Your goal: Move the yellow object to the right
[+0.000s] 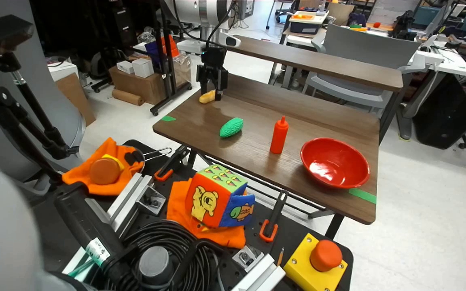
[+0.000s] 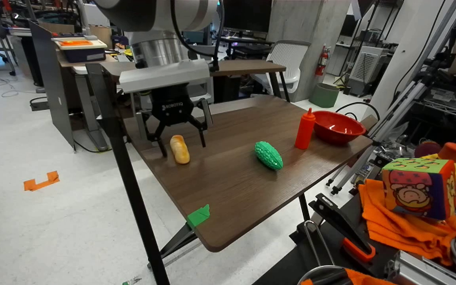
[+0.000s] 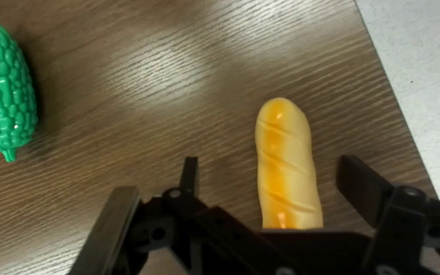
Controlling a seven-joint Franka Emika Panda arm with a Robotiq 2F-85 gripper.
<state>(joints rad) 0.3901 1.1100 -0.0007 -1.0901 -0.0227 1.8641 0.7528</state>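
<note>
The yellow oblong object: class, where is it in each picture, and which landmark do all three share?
In an exterior view: the yellow object, above and slightly left of centre.
In an exterior view: the yellow object, left of centre, about halfway down.
In the wrist view: the yellow object, right of centre, slightly low.
Shared landmark: the green lump, in all three.

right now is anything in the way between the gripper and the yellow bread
Nothing visible is. In the wrist view the yellow bread shows between the spread fingers of the open gripper, with a gap on each side. The bumpy green thing lies off to the left there.
</note>
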